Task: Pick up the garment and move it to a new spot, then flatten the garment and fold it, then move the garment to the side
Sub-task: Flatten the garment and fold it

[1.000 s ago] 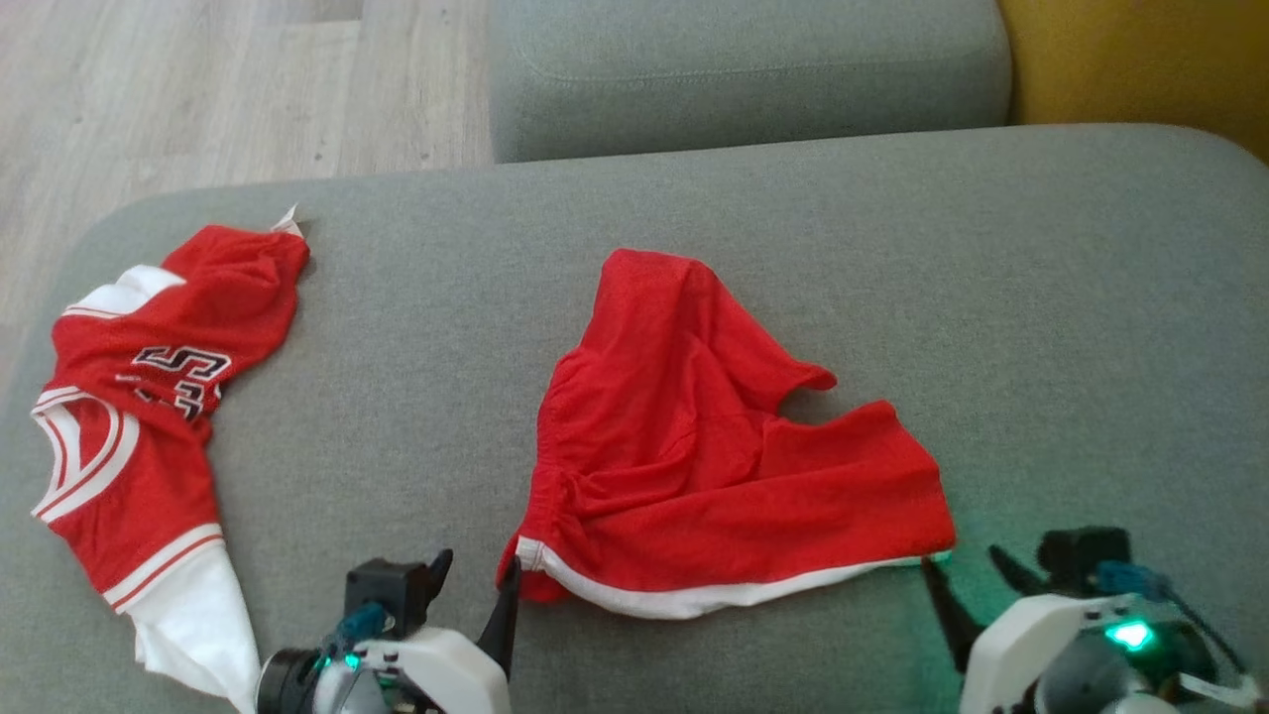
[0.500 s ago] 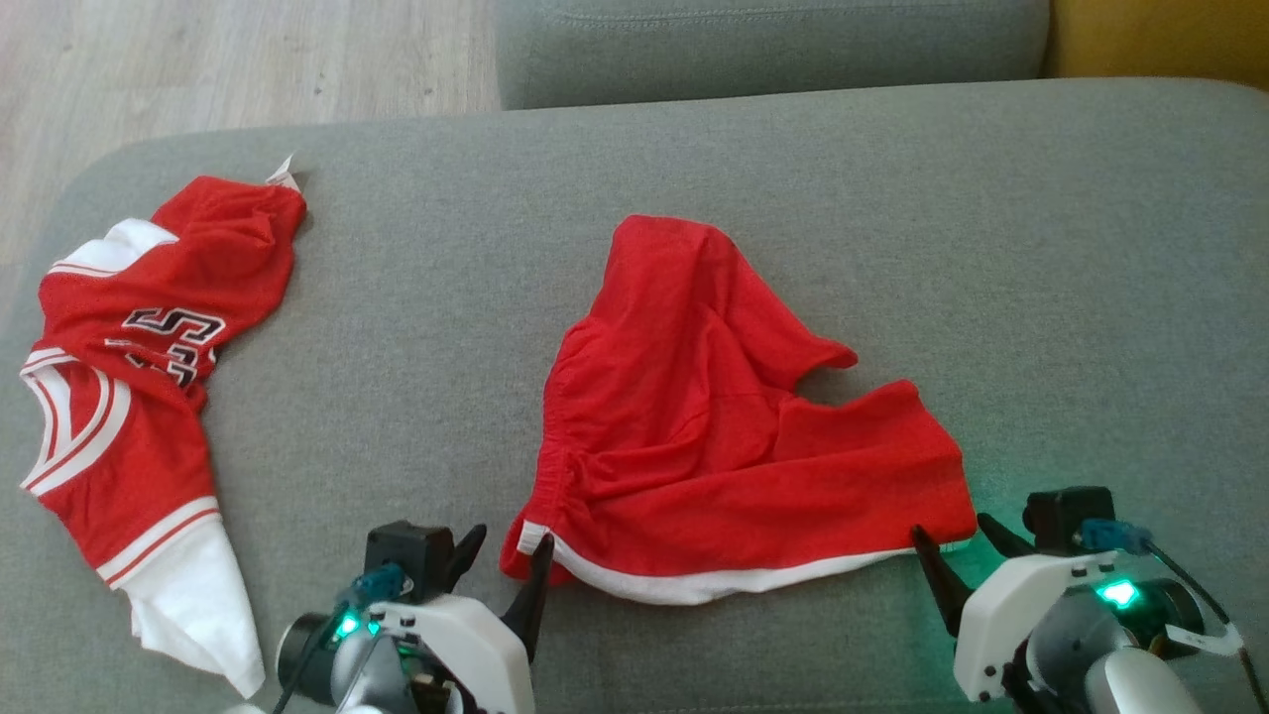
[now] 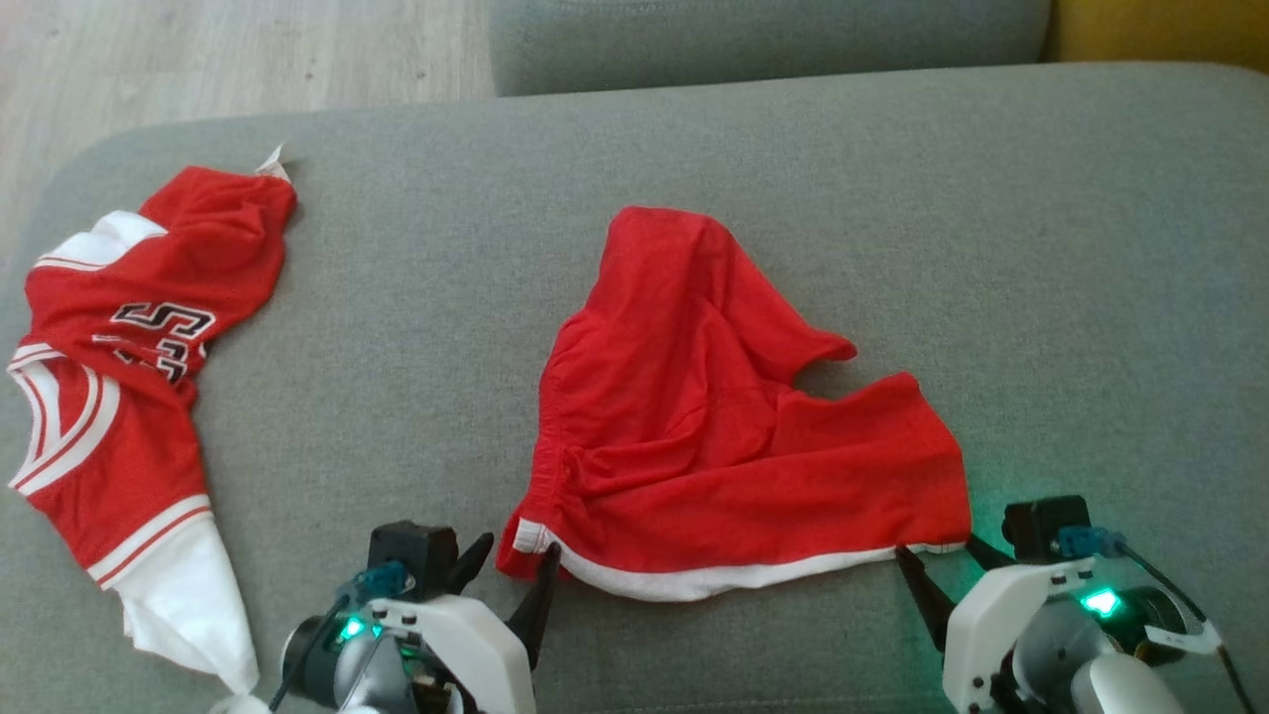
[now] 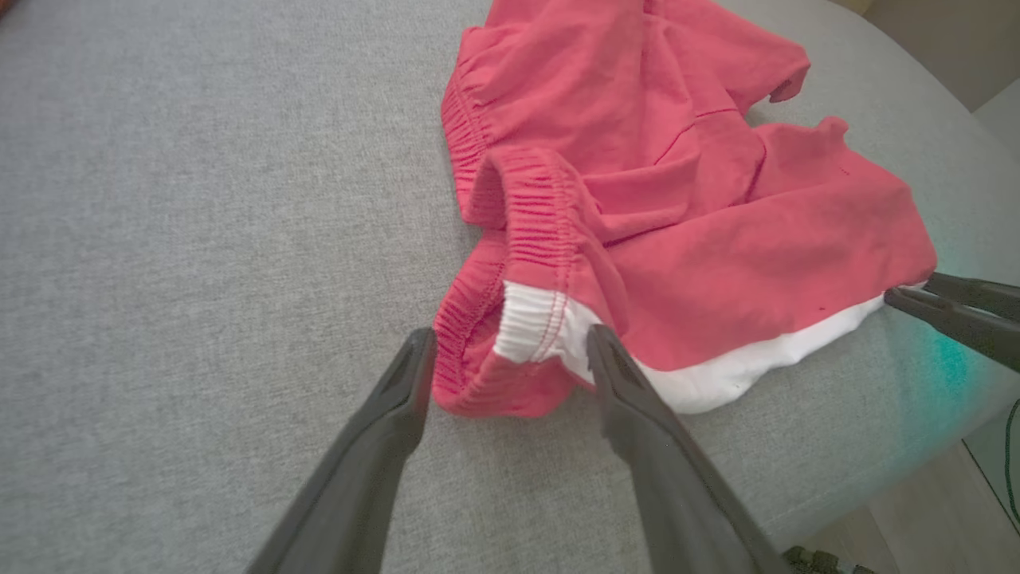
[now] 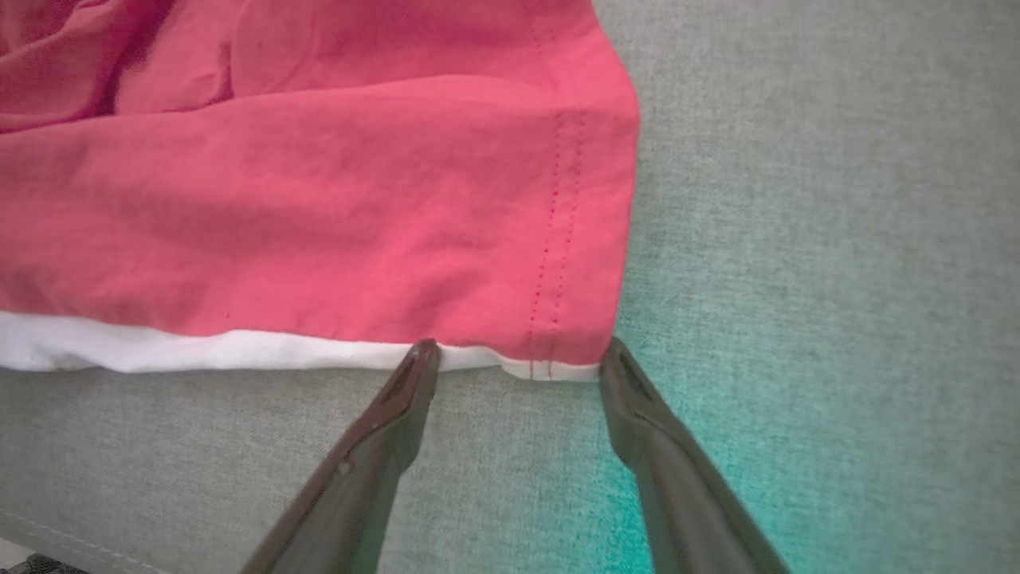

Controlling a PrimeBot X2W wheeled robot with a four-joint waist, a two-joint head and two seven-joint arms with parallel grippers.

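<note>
A pair of red shorts (image 3: 714, 426) with a white side band lies crumpled in the middle of the grey sofa cushion (image 3: 397, 327). My left gripper (image 3: 514, 555) is open at the shorts' near left corner; in the left wrist view the gripper (image 4: 507, 343) straddles the white end of the elastic waistband (image 4: 530, 319). My right gripper (image 3: 940, 551) is open at the near right corner, and in the right wrist view its tips (image 5: 518, 351) touch the white hem (image 5: 239, 349) of the shorts (image 5: 319, 199) without closing on it.
A red and white jersey (image 3: 119, 397) with black lettering lies bunched at the cushion's left end. The sofa backrest (image 3: 763, 40) runs along the far side, with wooden floor (image 3: 198, 59) at the far left. The cushion's near edge (image 4: 916, 446) is just behind my grippers.
Both grippers have stayed at the shorts' near corners, the left now straddling the waistband end. The head camera has tilted, shifting the whole picture.
</note>
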